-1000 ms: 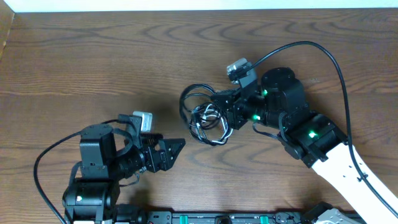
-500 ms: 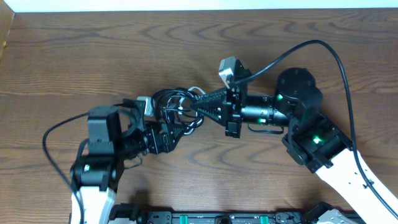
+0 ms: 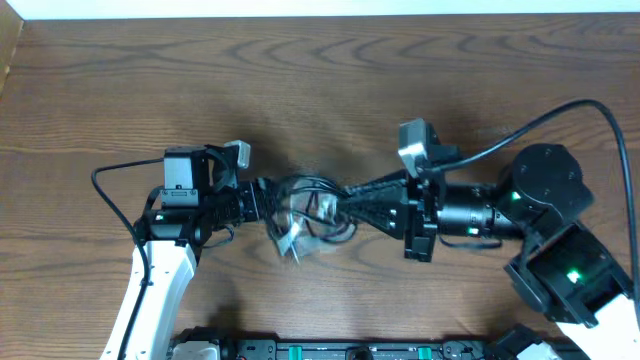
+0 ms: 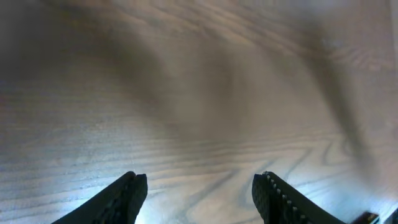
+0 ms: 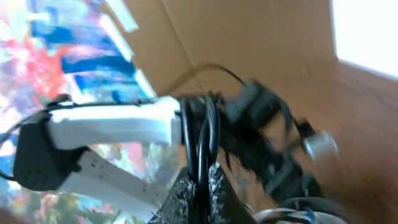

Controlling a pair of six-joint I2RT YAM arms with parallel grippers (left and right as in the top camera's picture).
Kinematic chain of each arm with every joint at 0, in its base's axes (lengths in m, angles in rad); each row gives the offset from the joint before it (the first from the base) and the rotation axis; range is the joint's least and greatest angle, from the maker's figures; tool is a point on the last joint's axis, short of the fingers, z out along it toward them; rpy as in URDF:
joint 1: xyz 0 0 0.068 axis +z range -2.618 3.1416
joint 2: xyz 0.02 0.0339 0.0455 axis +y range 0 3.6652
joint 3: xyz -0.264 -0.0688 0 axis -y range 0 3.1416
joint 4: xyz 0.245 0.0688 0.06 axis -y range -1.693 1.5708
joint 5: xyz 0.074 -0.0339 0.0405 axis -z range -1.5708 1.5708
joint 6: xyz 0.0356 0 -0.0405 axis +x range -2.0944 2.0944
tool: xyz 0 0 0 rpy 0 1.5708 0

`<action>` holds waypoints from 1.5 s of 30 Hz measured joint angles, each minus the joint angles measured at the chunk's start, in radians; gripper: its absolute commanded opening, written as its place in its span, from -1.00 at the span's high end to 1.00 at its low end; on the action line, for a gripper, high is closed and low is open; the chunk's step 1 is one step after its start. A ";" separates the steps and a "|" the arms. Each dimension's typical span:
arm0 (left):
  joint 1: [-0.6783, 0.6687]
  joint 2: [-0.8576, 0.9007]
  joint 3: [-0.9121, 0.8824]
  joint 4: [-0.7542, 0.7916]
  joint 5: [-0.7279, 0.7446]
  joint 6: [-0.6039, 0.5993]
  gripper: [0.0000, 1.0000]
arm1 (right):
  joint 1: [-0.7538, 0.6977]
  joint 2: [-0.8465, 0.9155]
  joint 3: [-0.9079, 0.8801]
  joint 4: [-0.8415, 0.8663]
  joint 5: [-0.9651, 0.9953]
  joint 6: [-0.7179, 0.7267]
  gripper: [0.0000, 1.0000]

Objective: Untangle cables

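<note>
Overhead, cables point(image 3: 305, 208) lay bunched in one knot: right gripper point(image 3: 350, 194) clenched on them, left gripper point(image 3: 262, 196) parted and empty; untangling looked barely begun.

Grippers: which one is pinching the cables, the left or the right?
The right gripper: its jaws are shut on black loops of the cables. The left gripper's jaws stand apart, with only the table between them.

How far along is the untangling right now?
Done: the right gripper is shut on black loops of the cables. In hand: the left gripper is at the bundle, jaws apart, nothing between them. To do: the cables sit in one knot between the grippers; none is separated.
</note>
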 measured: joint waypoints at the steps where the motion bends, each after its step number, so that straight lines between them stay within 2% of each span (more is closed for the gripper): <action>1: 0.000 -0.002 0.000 0.014 0.013 -0.007 -0.21 | -0.003 -0.002 0.000 -0.051 0.023 -0.011 0.98; 3: 0.000 -0.008 0.000 0.050 0.070 -0.020 -0.22 | -0.005 0.000 -0.002 -0.145 0.094 -0.027 0.98; 7: 0.000 -0.030 -0.002 0.209 0.291 -0.049 -0.25 | -0.005 0.031 -0.003 -0.307 0.312 -0.050 0.98; 10: 0.000 -0.045 -0.002 0.335 0.441 -0.106 -0.26 | -0.005 0.078 -0.003 -0.344 0.500 -0.005 0.98; 12: 0.000 -0.051 -0.002 0.365 0.504 -0.148 -0.25 | -0.006 0.118 -0.003 -0.330 0.568 0.035 0.98; 14: 0.000 -0.052 -0.002 0.364 0.540 -0.176 -0.26 | -0.013 0.155 -0.006 -0.259 0.512 0.012 0.98; 17: 0.000 -0.052 -0.002 0.357 0.579 -0.200 -0.25 | -0.011 0.203 -0.007 -0.149 0.249 -0.137 0.98; 20: 0.000 -0.052 -0.002 0.353 0.603 -0.207 -0.25 | -0.008 0.208 -0.006 -0.182 0.257 -0.166 0.98; 22: 0.000 -0.053 -0.002 0.337 0.612 -0.206 -0.26 | -0.007 0.208 -0.005 -0.266 0.423 -0.117 0.98; 25: 0.000 -0.053 -0.002 0.295 0.623 -0.193 -0.25 | -0.011 0.222 -0.005 -0.447 0.765 0.036 0.98; 28: 0.000 -0.053 -0.002 0.263 0.625 -0.167 -0.26 | -0.017 0.236 -0.006 -0.503 0.967 0.123 0.98; 31: -0.007 -0.053 -0.002 0.257 0.607 -0.149 -0.26 | -0.018 0.236 -0.006 -0.418 0.905 0.076 0.98; 36: -0.100 -0.053 -0.002 0.253 0.544 -0.127 -0.25 | -0.015 0.235 -0.005 -0.193 0.354 -0.222 0.98; 38: -0.157 -0.053 -0.002 0.232 0.509 -0.111 -0.25 | -0.012 0.237 -0.007 -0.100 0.286 -0.264 0.98; 41: -0.225 -0.054 -0.002 0.185 0.448 -0.085 -0.25 | -0.013 0.232 -0.006 -0.079 0.417 -0.222 0.98; 45: -0.294 -0.054 -0.002 0.130 0.339 -0.061 -0.26 | -0.017 0.232 -0.006 -0.188 0.777 -0.090 0.98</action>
